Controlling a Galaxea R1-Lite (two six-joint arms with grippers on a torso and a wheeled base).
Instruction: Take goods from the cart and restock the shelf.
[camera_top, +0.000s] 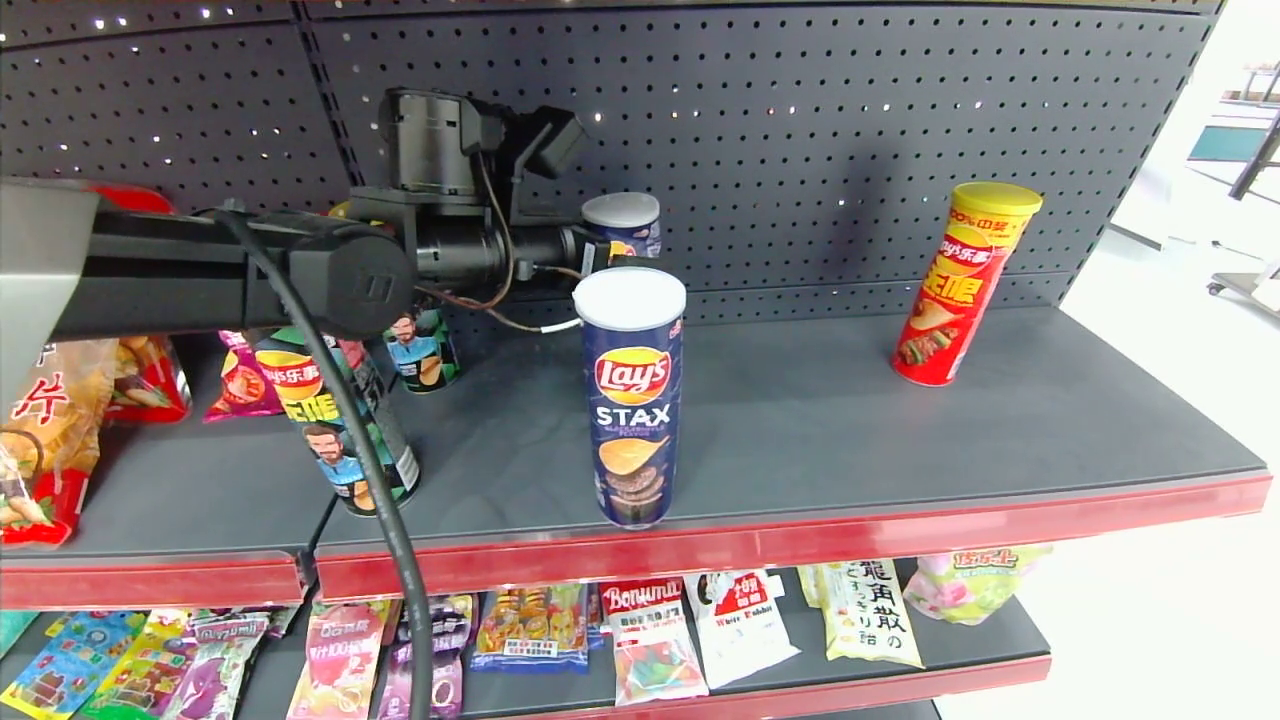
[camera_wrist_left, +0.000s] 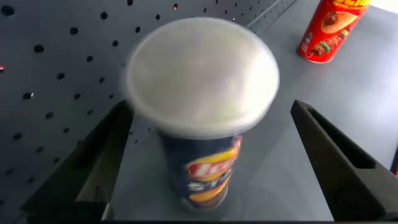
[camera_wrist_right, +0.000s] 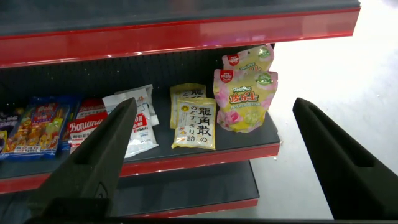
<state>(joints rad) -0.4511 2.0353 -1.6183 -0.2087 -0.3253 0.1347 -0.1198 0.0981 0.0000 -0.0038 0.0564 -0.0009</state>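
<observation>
Two blue chip cans with white lids stand on the upper shelf (camera_top: 800, 420). One blue can (camera_top: 632, 400) is near the front edge and the other blue can (camera_top: 622, 222) is at the back by the pegboard. My left gripper (camera_top: 598, 256) reaches in from the left at the rear can. In the left wrist view that blue can (camera_wrist_left: 202, 168) stands on the shelf between the spread fingers (camera_wrist_left: 336, 162) of the open left gripper (camera_wrist_left: 208, 109), and neither finger touches it. My right gripper (camera_wrist_right: 211, 155) is open and empty, lower down in front of the bottom shelf.
A red chip can (camera_top: 958, 285) stands alone toward the shelf's right, with bare shelf between it and the blue cans. Dark green cans (camera_top: 335, 430) and snack bags (camera_top: 60, 420) crowd the left. Candy and snack bags (camera_wrist_right: 194, 123) line the lower shelf (camera_wrist_right: 186, 162).
</observation>
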